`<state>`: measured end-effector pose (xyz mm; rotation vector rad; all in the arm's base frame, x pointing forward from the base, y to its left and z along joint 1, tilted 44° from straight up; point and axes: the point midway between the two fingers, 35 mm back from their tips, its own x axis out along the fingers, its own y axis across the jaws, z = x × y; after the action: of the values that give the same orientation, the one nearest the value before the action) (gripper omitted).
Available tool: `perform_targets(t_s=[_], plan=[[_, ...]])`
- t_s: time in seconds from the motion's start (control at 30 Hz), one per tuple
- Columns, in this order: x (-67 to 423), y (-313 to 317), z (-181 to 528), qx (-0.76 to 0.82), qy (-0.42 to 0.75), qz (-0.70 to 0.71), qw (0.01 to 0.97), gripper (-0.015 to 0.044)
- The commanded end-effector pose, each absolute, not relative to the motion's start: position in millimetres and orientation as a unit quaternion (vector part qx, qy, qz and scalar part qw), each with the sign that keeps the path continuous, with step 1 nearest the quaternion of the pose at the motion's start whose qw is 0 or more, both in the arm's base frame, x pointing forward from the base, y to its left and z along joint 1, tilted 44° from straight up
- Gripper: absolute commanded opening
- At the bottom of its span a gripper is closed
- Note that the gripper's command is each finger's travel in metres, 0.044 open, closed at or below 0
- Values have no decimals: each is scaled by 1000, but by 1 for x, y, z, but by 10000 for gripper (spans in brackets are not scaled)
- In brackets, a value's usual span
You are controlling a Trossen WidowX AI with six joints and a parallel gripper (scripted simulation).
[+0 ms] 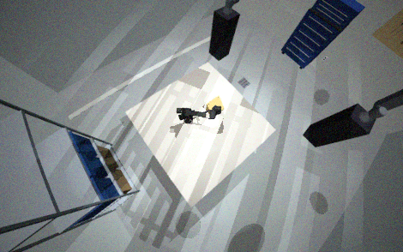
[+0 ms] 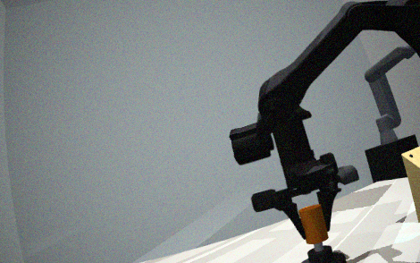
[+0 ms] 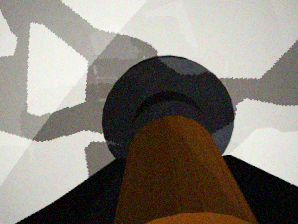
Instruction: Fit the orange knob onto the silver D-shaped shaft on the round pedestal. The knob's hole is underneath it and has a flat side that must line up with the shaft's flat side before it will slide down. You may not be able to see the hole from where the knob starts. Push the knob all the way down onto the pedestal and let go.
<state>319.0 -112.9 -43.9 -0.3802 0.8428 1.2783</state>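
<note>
My gripper (image 2: 314,224) is shut on the orange knob (image 2: 313,223) (image 3: 178,189) and holds it upright. In the exterior view the knob hangs just above the round dark pedestal (image 2: 323,257) (image 3: 127,106), and a short length of the silver shaft (image 2: 318,247) shows between the two. In the wrist view the knob covers the middle of the pedestal, so the shaft and the knob's hole are hidden there. In the top view the arm (image 1: 193,114) is small, at the middle of the pale table (image 1: 206,163).
A tan box (image 2: 413,179) (image 1: 215,103) stands at the arm's base on the right. Dark pillars (image 1: 223,32) (image 1: 339,126), a blue cabinet (image 1: 319,27) and a metal rack (image 1: 99,167) stand on the floor around the table.
</note>
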Motion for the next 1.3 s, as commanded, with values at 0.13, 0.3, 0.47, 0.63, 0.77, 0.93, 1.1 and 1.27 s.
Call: perform_targets(t_s=[0.13, 0.3, 0.47, 0.63, 0.77, 0.93, 1.1, 1.27], plan=[[322, -116, -42, -174, 378, 574, 705, 0], [323, -116, -42, -174, 378, 574, 705, 0], [323, -113, -44, -174, 378, 574, 705, 0], [323, -112, -45, -174, 378, 574, 705, 0], [322, -112, -45, -174, 378, 574, 705, 0], [320, -112, -45, -174, 378, 574, 705, 0], [317, -111, -45, -174, 378, 574, 705, 0], [317, -114, -42, -174, 378, 574, 705, 0]])
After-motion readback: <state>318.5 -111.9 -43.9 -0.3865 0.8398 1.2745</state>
